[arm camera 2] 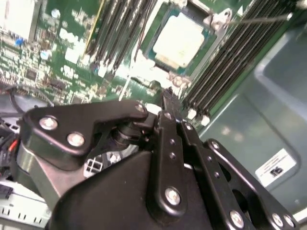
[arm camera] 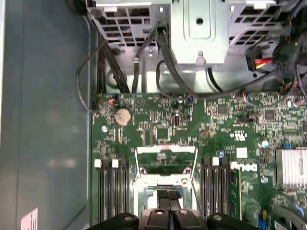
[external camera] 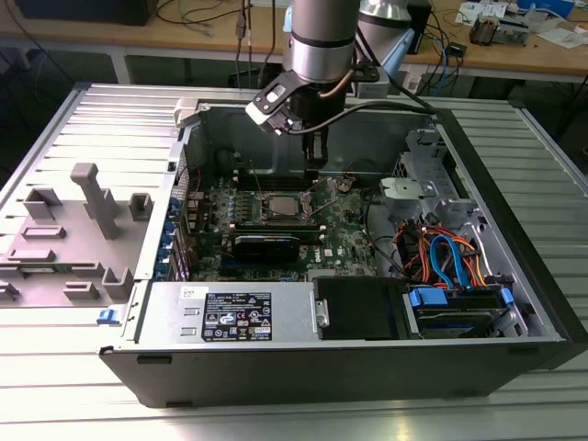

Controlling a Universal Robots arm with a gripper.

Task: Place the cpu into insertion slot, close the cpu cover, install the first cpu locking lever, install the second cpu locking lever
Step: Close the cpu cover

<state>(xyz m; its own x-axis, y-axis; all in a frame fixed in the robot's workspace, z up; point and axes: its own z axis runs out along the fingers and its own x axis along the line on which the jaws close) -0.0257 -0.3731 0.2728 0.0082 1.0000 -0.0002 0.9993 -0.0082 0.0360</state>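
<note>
Computer case (external camera: 276,377) on ribbed metal table (external camera: 276,418), cpu (external camera: 280,208) inside, wooden benches (external camera: 92,35) behind.

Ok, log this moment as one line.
cpu: seated in insertion slot | gripper: low inside computer case, close beside slot | levers: state unclear

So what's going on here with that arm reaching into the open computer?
A robot arm is working inside an open computer case. Its pincer, shut and holding nothing visible, hangs just above the motherboard next to the insertion slot. The cpu sits in the slot, and the silvery cpu cover looks open beside it. A thin wire lever sticks out to one side, apparently not latched down.
</note>
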